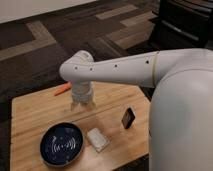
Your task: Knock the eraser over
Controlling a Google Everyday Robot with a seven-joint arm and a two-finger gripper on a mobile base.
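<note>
The eraser (128, 118) is a small dark block with a thin orange-brown edge. It stands upright, slightly tilted, on the wooden table (35, 112) towards the right. My white arm reaches in from the right across the table. My gripper (82, 105) hangs below the wrist near the table's middle, well to the left of the eraser, high above the tabletop. It holds nothing that I can see.
A dark blue plate (62, 144) lies at the front left of the table. A small pale rectangular block (97, 139) lies right of the plate. An orange object (62, 89) lies at the far edge, behind my wrist. Dark furniture (185, 22) stands at the back right.
</note>
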